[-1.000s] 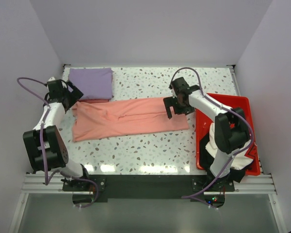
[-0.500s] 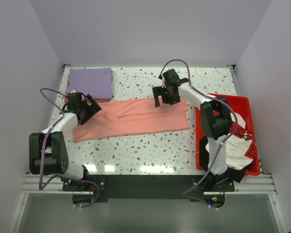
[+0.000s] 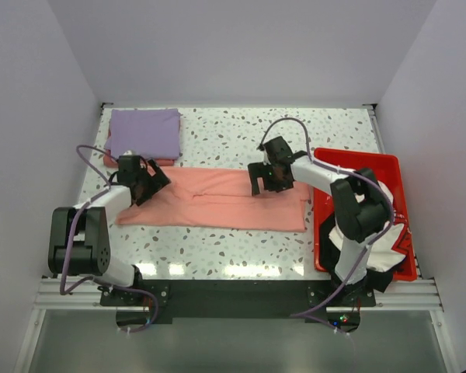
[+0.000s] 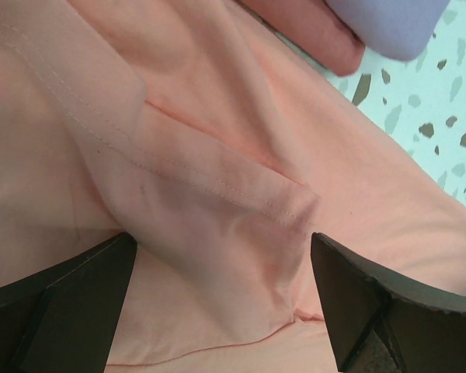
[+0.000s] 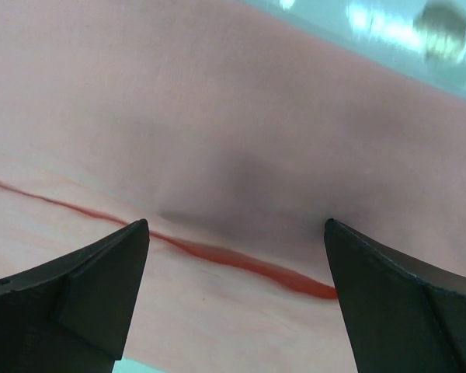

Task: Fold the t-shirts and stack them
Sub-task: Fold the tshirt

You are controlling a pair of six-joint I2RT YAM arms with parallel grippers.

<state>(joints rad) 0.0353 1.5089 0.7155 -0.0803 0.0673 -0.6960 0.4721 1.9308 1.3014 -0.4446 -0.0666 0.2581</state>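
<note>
A salmon-pink t-shirt (image 3: pixel 217 198) lies as a long folded strip across the middle of the table. My left gripper (image 3: pixel 144 186) is open and low over the strip's left end; its wrist view shows a stitched sleeve fold (image 4: pixel 217 202) between the spread fingers. My right gripper (image 3: pixel 268 180) is open and low over the strip's right part; its wrist view shows pink cloth with a fold seam (image 5: pixel 241 260) between the fingers. A folded lavender-purple t-shirt (image 3: pixel 145 133) lies at the far left, with another salmon fold (image 3: pixel 113 158) under it. More shirts, white and black, (image 3: pixel 373 249) fill the red tray.
The red plastic tray (image 3: pixel 388 162) stands at the right edge of the table. White walls close in the table on three sides. Speckled tabletop (image 3: pixel 241 128) shows behind and in front of the pink strip.
Both grippers have come down toward the near side onto the pink shirt. The strip's right end has been shifted toward the near side, leaving its near edge closer to me.
</note>
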